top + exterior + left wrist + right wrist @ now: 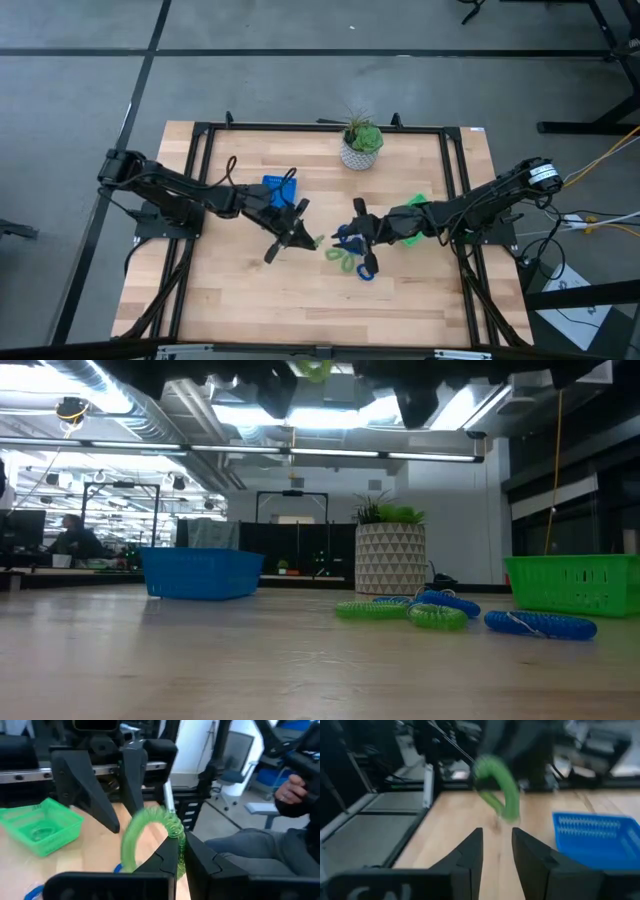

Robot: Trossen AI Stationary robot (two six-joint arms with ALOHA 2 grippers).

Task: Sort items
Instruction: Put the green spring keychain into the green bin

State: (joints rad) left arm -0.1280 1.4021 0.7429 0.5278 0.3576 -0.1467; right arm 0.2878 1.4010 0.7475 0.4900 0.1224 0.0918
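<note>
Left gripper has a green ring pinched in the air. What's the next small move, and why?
Probably carry it toward the green tray. The left gripper is shut on a green ring, lifted above the table near the centre, while that tray sits on the right arm's side.

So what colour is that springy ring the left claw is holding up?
Light green. The ring, pinched in the left gripper, shows best in the left wrist view.
</note>
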